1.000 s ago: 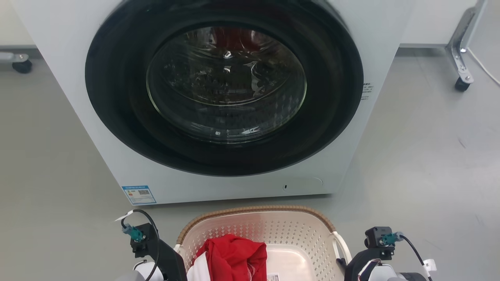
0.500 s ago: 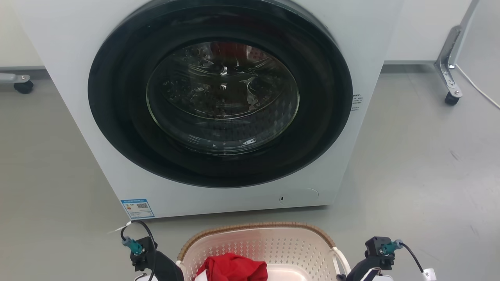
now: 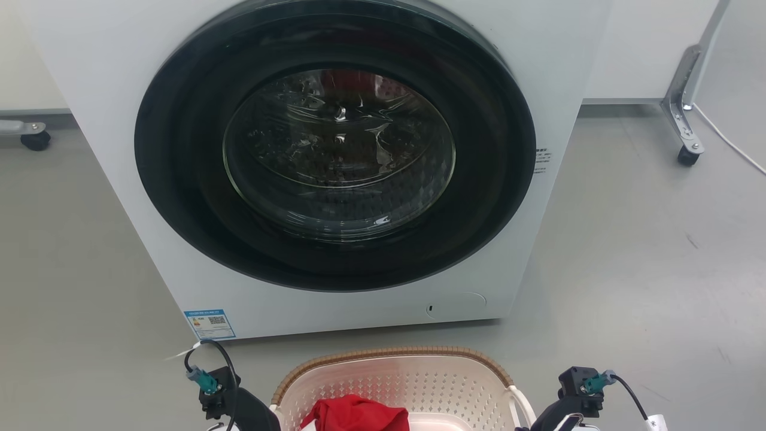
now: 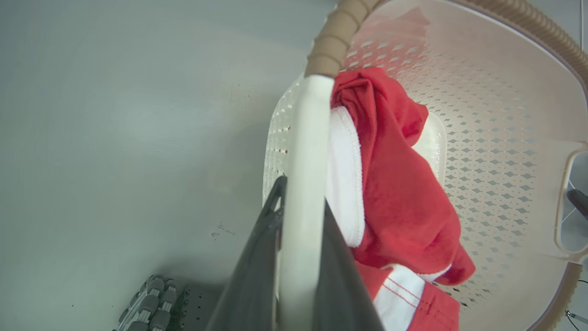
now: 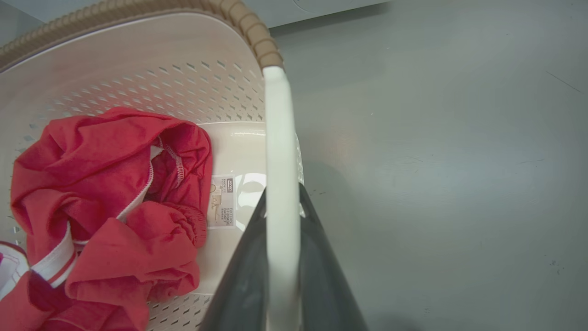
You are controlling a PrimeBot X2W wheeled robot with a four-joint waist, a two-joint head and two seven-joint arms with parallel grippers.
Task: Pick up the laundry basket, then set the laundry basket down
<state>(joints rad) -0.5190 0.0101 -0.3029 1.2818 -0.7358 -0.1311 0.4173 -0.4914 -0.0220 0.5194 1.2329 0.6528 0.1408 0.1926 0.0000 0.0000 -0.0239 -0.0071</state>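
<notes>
Laundry basket point(image 3: 389, 354) sits at the near edge of my head view, just in front of the washing machine point(image 3: 335, 155) on the grey floor point(image 3: 646, 251), with red clothes point(image 5: 105, 193) heaped inside. Each white loop handle is pinched between dark fingers: the left gripper point(image 4: 303, 197) clamps the left handle point(image 4: 307, 138), the right gripper point(image 5: 281, 193) the right handle point(image 5: 277, 128). I judge the grasp done; I cannot tell whether the laundry basket is off the floor. Carrying and setting down remain.
</notes>
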